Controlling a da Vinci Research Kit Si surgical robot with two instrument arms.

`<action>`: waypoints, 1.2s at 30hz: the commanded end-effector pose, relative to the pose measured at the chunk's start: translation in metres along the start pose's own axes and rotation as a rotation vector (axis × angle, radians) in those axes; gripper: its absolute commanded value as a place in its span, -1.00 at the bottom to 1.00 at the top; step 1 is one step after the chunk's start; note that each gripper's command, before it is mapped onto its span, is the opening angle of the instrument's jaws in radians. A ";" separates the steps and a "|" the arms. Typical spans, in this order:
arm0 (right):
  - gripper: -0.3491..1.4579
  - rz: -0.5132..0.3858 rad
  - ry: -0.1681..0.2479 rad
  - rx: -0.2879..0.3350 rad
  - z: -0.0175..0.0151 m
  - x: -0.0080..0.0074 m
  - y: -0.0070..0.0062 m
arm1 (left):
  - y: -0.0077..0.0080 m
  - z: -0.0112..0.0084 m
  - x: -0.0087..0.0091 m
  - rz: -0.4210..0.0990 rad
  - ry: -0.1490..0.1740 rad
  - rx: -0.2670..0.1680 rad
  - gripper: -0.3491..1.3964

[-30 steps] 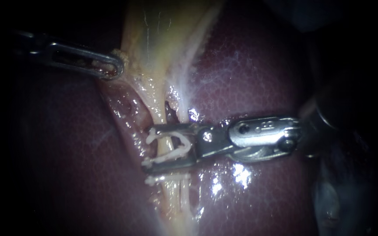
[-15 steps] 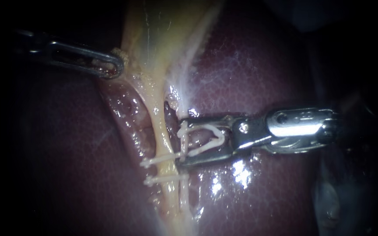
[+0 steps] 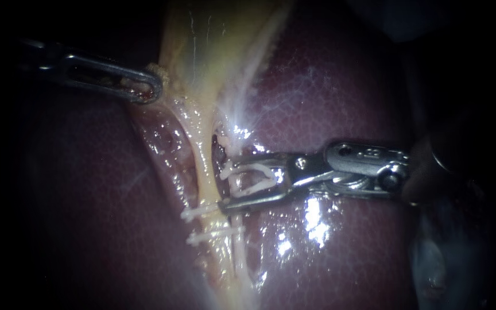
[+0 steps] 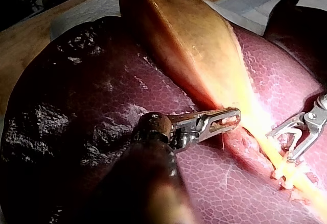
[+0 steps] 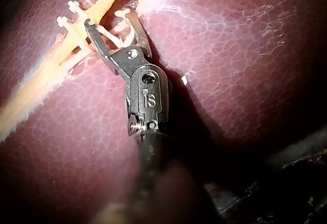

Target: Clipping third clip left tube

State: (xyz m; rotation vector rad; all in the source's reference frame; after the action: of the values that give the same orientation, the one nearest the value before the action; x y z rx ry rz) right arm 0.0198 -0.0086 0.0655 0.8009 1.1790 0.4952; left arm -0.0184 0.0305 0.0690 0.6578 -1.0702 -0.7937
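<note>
Jaws of right instrument (image 3: 223, 188) around clip (image 3: 256, 168) beside tube (image 3: 200, 163); left instrument's (image 3: 154, 89) on gallbladder (image 3: 202, 40).

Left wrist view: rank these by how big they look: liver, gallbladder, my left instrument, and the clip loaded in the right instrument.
1. liver, largest.
2. gallbladder.
3. left instrument. It looks close to the gallbladder in size, but its shaft is nearest the camera, so this order is unsure.
4. loaded clip, clearly smallest.
</note>
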 end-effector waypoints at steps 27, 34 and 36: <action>-0.13 0.189 0.225 0.189 0.0024 0.0077 -0.0022 | 0.0001 0.0001 0.0001 0.001 0.000 -0.001 -1.00; -0.25 0.264 0.238 0.241 0.0026 0.0076 -0.0014 | 0.0001 0.0002 0.0001 0.001 0.000 -0.001 -1.00; -0.30 0.269 0.235 0.246 0.0028 0.0076 -0.0014 | 0.0001 0.0002 0.0001 0.001 0.000 -0.001 -1.00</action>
State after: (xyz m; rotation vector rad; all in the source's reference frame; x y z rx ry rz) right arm 0.0248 -0.0048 0.0602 1.1498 1.3716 0.6929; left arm -0.0185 0.0304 0.0692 0.6561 -1.0704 -0.7935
